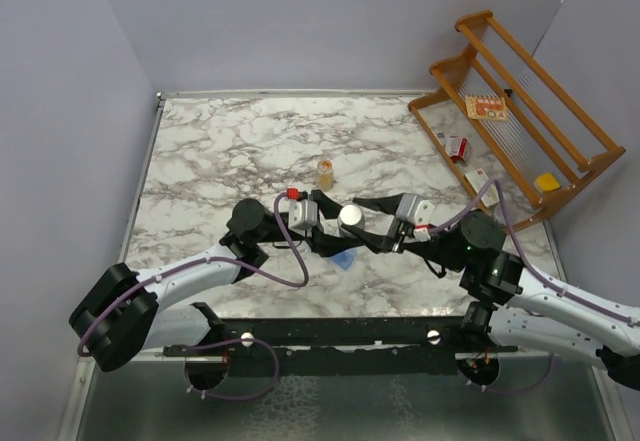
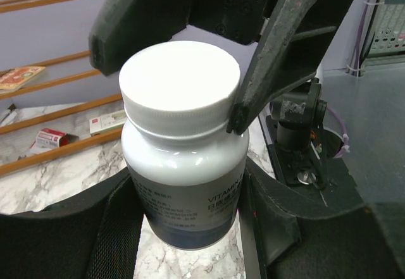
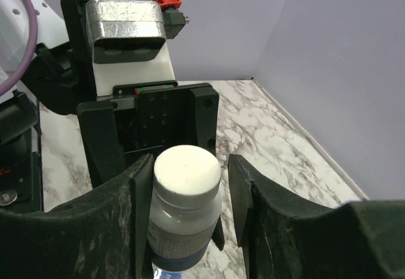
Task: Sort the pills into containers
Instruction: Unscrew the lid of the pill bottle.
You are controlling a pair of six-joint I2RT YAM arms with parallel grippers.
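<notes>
A white bottle with a white cap (image 1: 351, 217) stands upright between both grippers at the table's middle. My left gripper (image 1: 338, 229) is shut on the bottle's body; in the left wrist view (image 2: 186, 228) its fingers press both sides of the bottle (image 2: 180, 89). My right gripper (image 1: 365, 223) straddles the cap. In the right wrist view (image 3: 190, 171) its left finger touches the cap (image 3: 186, 168) and a gap shows at its right finger. Only a blue corner of the containers (image 1: 343, 259) shows beneath the grippers.
A small amber bottle (image 1: 326, 173) stands on the marble just behind the grippers. A wooden rack (image 1: 520, 111) with small boxes sits at the back right. Walls close the left, back and right sides.
</notes>
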